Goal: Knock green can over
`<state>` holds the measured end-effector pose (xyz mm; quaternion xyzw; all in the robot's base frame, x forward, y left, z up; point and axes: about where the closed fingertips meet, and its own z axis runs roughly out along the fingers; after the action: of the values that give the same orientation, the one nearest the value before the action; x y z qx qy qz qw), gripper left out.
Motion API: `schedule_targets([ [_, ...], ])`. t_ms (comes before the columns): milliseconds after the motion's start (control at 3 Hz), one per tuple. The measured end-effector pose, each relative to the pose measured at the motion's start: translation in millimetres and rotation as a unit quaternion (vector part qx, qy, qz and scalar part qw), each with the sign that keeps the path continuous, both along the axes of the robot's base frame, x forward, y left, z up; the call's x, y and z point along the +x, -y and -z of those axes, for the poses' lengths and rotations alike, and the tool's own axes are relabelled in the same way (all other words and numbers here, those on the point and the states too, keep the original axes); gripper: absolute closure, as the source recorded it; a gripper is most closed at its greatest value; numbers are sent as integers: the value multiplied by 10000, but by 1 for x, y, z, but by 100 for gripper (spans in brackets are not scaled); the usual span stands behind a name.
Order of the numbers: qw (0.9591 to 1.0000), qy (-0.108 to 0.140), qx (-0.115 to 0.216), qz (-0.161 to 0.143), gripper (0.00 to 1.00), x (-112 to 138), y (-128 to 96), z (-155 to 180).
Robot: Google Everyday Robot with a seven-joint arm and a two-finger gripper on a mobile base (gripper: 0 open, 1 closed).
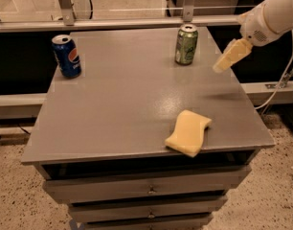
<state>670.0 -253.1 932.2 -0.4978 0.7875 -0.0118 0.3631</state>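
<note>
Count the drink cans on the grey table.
2: the green-and-whitish aluminium can stands back right, the tool just right of it; the blue aluminium Pepsi can stands back left. None seems hidden.

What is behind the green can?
Table, then a rail with a post; the strip behind the green can is hidden. The claw hangs to its right, apart from it.

- Pepsi can stands upright at the back left of the surface.
- Green can stands upright at the back right.
- Sponge lies at the front right, near the edge.
- Claw hangs just right of the green can, not touching it.
- Drawers sit below the surface.
</note>
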Motion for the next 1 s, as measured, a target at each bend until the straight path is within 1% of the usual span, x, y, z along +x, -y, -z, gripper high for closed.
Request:
schedule_targets([
  [333,9979,2,648,-28,0,31,-13,19],
  [667,9919,-89,1243,-233,0,50,-34,40],
  [1000,9831,-242,1741,-509,0,59,-58,58],
])
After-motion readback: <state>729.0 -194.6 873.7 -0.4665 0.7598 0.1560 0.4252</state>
